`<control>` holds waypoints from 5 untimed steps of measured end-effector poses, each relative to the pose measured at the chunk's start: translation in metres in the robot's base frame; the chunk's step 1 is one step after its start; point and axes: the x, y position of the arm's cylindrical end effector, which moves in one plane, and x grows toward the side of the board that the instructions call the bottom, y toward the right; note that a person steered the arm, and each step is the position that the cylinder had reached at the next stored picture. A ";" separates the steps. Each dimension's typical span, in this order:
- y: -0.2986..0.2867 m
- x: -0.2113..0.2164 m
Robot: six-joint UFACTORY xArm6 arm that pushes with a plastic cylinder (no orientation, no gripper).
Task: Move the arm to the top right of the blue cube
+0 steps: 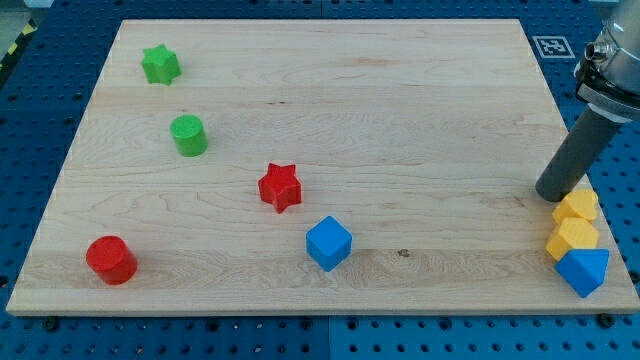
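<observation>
Near the board's (420, 90) right edge, my tip (551, 194) rests on the wood, touching no block, with a yellow block (577, 206) just beside it at lower right. Blue cube (328, 243) lies well apart, toward the view's bottom centre, left of and below the tip; red star (280, 187) sits near its upper left.

Single camera view, set high and tilted down at the wooden board (330, 100). The board fills nearly the whole frame. Blue pegboard (60, 60) edges it.
</observation>
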 end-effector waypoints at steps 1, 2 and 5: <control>-0.001 0.000; -0.030 -0.020; -0.194 -0.009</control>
